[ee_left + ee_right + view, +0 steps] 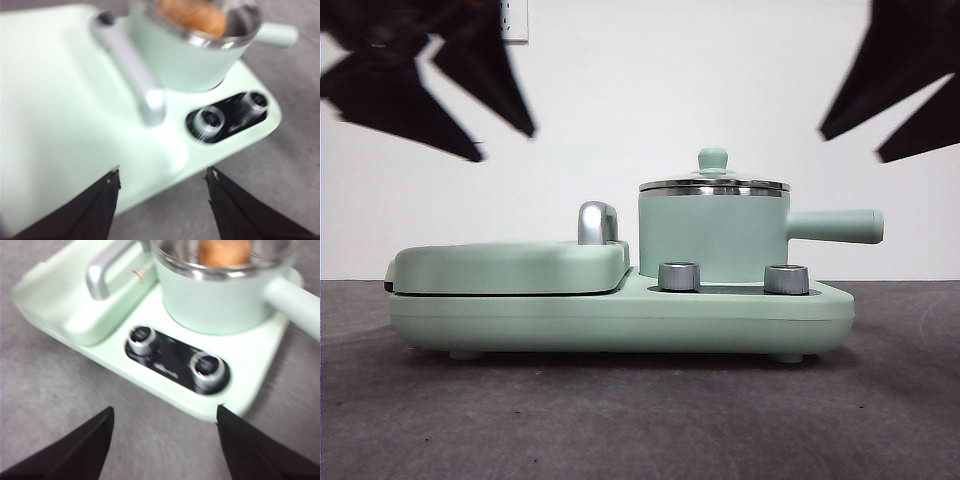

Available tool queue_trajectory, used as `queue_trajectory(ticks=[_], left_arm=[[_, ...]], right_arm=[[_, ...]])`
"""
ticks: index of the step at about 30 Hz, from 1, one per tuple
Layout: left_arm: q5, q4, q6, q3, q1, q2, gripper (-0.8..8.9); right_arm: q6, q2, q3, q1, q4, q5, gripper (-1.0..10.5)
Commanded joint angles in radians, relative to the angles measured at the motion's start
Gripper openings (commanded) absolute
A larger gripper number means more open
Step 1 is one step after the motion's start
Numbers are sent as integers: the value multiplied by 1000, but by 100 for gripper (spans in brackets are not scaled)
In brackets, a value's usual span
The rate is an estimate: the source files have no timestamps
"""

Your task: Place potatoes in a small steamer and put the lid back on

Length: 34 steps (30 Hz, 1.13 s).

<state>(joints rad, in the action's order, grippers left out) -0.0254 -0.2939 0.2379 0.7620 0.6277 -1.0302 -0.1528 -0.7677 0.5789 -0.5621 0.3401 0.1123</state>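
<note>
The orange-brown, creased, bread-like potato lump (192, 15) lies inside the mint-green cylindrical steamer pot with the shiny steel rim (714, 238), seen through the top in both wrist views. In the front view the round clear glass lid with its small mint-green knob (713, 172) sits level on that rim, right of the frame's centre. Judged from this, both parts of the job look done: potato in, lid on, with nothing left but for the arms to clear away.

The pot stands on the right half of a mint-green cooker base (620, 320), its straight green side handle (835, 226) pointing to the right of the frame. Just below the pot are two steel control knobs (175, 355) on a black panel. Left of the pot lies the flat green griddle cover (510, 267) with a curved chrome handle (597, 222), closed. The base rests on a dark grey bench (640, 420).

The left end effector (162, 195) hangs above the griddle side, jaws spread and holding nothing. The right end effector (165, 432) hangs over the bench in front of the knobs, likewise spread and empty. Nothing stands in their way; both show as dark shapes at the upper corners of the front view, well apart from the pot
</note>
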Motion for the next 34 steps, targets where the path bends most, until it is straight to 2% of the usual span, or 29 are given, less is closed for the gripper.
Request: queue_trajectory(ticks=[1,8,16,17,19,20,22,25,34], left_arm=[[10,4,39,-31,6,80,279],[73,-130,63,-62,6,241,280],[81,-213,57,-62,7,281,277],[81,-215,59,-62,7,281,236],[74,-213,61,-62,8,281,-17],[74,-207,61,-62,8,281,12],[74,-200,61,-61,8,281,5],[74,-211,62,-61,8,283,6],[74,-207,62,-61,8,283,6]], right_arm=[[12,-60,12,-6,-60,29,317],[13,-178,33,-18,-136,72,317],[-1,-191,40,-31,-159,76,314],[-2,-189,40,-31,-160,73,249],[-6,-183,40,-32,-162,74,-21],[-7,-181,40,-31,-170,74,24],[-9,-178,40,-31,-177,81,20],[-18,-167,40,-31,-151,151,20],[-18,-165,40,-31,-214,150,20]])
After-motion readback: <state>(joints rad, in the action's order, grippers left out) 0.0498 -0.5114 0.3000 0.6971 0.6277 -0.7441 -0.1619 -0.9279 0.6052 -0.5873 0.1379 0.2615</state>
